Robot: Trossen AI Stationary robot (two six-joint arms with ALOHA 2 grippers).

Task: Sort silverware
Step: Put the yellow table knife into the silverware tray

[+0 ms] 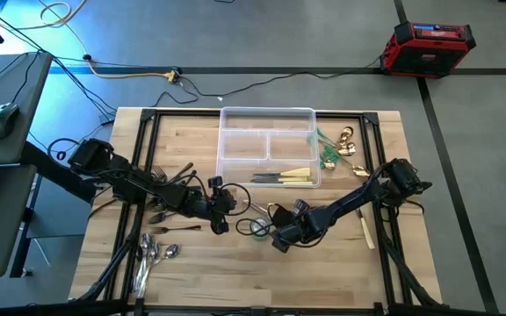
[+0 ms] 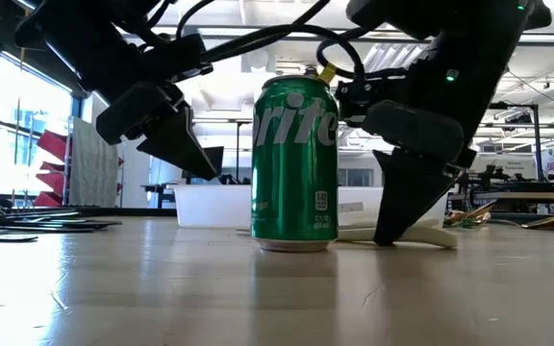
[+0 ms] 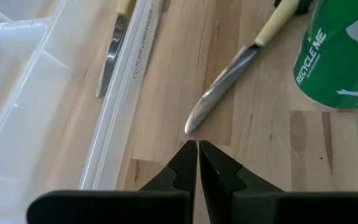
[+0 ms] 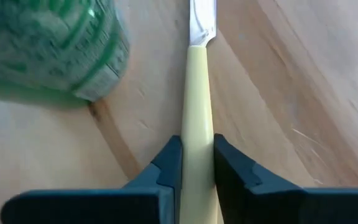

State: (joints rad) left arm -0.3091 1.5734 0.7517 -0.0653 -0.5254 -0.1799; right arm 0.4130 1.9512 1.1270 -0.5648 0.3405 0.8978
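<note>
Right gripper low on the table beside a green can, fingers pinching the cream handle of a knife lying flat, left gripper pressed together near the knife's blade tip, tray behind

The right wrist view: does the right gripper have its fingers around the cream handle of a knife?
Yes, the right gripper has one dark finger on each side of the cream handle of the knife lying on the wooden table.
</note>
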